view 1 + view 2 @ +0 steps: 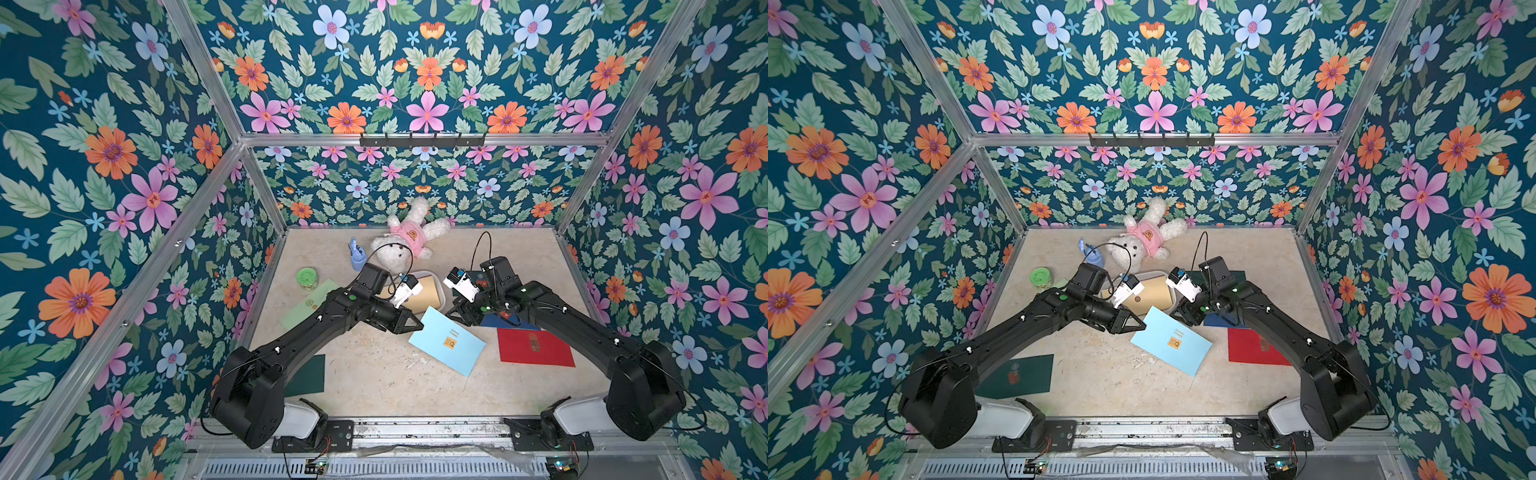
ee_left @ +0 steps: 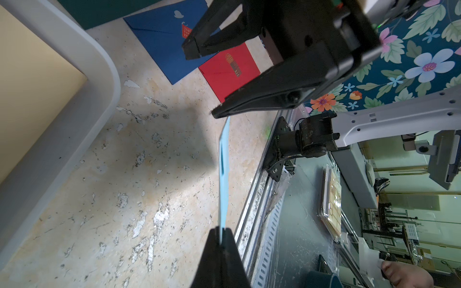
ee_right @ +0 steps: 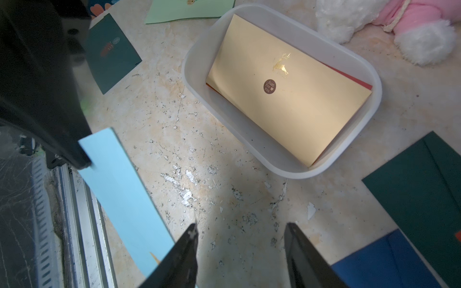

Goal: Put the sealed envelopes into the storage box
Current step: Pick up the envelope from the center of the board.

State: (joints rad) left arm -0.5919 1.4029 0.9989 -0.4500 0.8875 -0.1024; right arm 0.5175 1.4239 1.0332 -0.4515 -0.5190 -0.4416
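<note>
eight envelopes (image 1: 446, 340), one storage box (image 3: 252, 134), one plush rabbit (image 1: 409, 239), one green-lidded jar (image 1: 306, 277), one blue toy (image 1: 357, 253)

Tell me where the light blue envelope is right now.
In both top views the light blue envelope is mid-table, pinched at one corner by the left pincer, just in front of the storage box and left of the red envelope.

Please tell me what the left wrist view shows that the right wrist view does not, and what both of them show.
Only the left wrist view shows the red envelope, the left claw shut on the light blue envelope's edge, and the right claw from outside, open.

Only the right wrist view shows the brown seal sticker on the yellow envelope in the storage box, the light green envelope and the plush rabbit.

Both show the light blue envelope, the navy envelope, the box and the table.
</note>
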